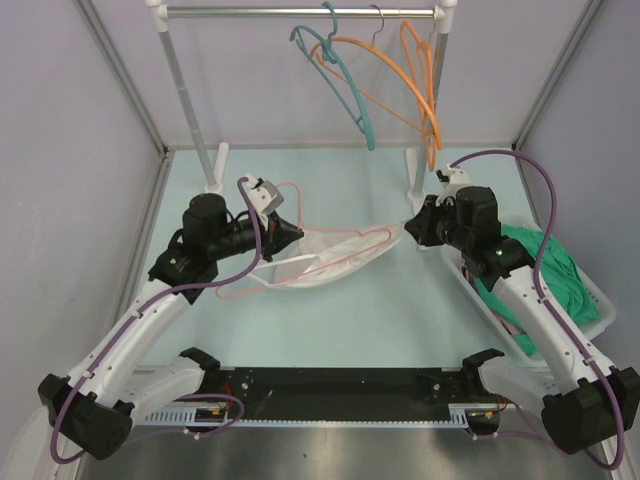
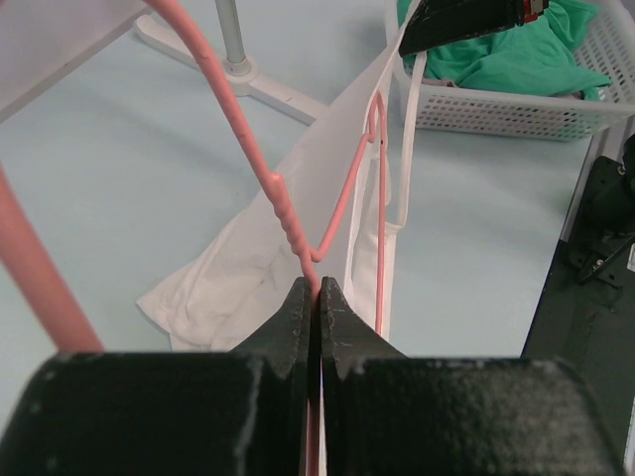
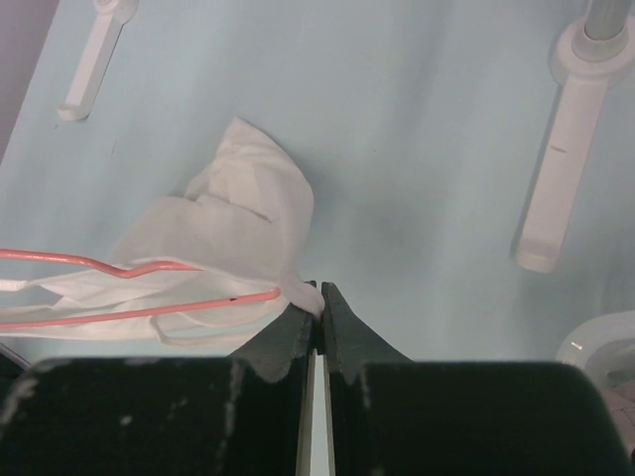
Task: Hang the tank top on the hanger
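The pale pink hanger (image 1: 300,268) is held above the table's middle, and the white tank top (image 1: 335,252) is stretched along it. My left gripper (image 1: 292,232) is shut on the hanger's thin pink bar (image 2: 298,243) just below the hook. My right gripper (image 1: 408,226) is shut on the tank top's fabric (image 3: 308,296) at the right end, beside the hanger's tip (image 3: 270,294). In the left wrist view the tank top (image 2: 248,273) hangs around the hanger arm, its lower part bunched on the table. A strap (image 2: 409,139) runs up to the right gripper.
A white rail stand (image 1: 215,160) at the back carries a teal hanger (image 1: 345,85) and orange hangers (image 1: 418,80). A white basket (image 1: 590,300) with a green garment (image 1: 545,265) sits at the right. The stand's feet (image 3: 556,188) rest on the table nearby.
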